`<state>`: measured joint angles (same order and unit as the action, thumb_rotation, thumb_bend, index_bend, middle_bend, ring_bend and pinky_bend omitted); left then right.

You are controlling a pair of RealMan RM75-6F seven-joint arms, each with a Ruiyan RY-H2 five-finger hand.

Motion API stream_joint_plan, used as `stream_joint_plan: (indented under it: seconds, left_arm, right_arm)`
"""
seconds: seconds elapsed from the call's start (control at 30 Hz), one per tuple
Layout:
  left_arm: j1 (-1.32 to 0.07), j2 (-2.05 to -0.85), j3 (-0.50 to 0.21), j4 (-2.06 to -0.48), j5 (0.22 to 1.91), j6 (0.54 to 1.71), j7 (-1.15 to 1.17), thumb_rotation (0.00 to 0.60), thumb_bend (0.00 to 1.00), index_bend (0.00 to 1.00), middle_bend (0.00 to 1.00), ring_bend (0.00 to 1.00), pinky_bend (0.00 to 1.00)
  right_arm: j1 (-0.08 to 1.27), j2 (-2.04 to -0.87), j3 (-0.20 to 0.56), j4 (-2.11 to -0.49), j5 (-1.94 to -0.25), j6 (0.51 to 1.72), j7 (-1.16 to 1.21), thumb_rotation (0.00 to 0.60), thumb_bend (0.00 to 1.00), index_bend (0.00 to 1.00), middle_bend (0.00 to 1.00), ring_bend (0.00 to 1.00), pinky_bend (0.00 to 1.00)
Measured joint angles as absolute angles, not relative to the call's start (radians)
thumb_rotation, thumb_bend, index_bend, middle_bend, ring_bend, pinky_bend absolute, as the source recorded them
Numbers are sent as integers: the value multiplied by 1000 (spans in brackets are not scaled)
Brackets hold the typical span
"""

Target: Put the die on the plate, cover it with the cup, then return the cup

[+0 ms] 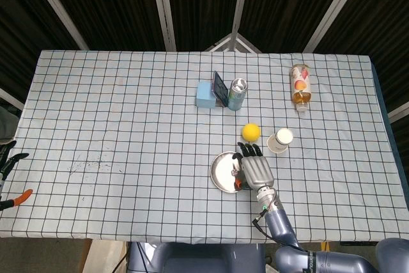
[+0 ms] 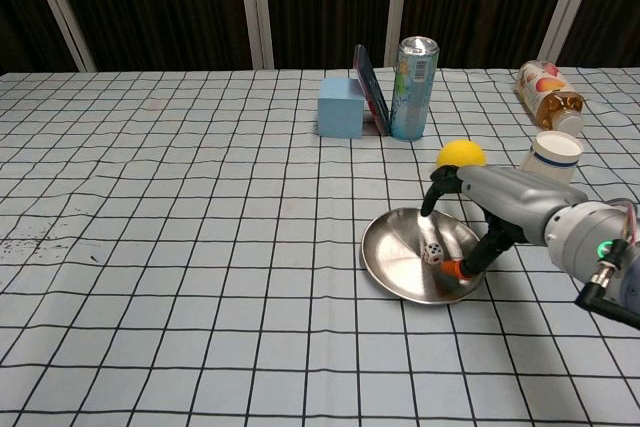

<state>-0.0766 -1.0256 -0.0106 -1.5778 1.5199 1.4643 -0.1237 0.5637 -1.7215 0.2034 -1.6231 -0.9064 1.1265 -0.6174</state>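
The small white die [image 2: 432, 254] lies inside the shallow metal plate [image 2: 395, 247], right of its middle. My right hand [image 2: 500, 209] hovers over the plate's right rim [image 1: 220, 172]. Its orange-tipped thumb sits just right of the die, and the other fingers are lifted well above it, so nothing is held. From the head view the right hand [image 1: 255, 169] does not cover the die. The white paper cup [image 2: 551, 155] stands upside down to the right of the plate, also visible as the cup [image 1: 280, 140]. My left hand [image 1: 9, 158] shows only at the far left edge, off the table, with its fingers spread.
A yellow ball [image 2: 460, 154] lies just behind the plate. Further back stand a drink can [image 2: 413, 87], a blue box [image 2: 340, 107] and a dark slab [image 2: 370, 87] leaning between them. A juice bottle [image 2: 545, 87] lies at the back right.
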Motion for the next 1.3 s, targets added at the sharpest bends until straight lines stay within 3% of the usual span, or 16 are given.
stream_joint_plan:
  seconds: [0.53,0.93,1.3]
  left_arm:
    - [-78,-1027,-7,-1585,1520,1457,-110,600,296,200,0,0,24]
    - [-80,-1029,-7,-1588,1517,1452,-98,600,296,200,0,0,24]
    - [-80,-1030,-8,-1591,1512,1451,-92,600,296,200,0,0,24]
  right_arm:
    - [558,-1600,260,-1703,-995,1208,-553,600,233,238,88,43,0]
    - [576,-1483,321,-1682,-814,1176,-616,600,233,118,89,42,0]
    - [608,-1440,300,-1633,-729,1125,-643,600,233,137,95,42,0]
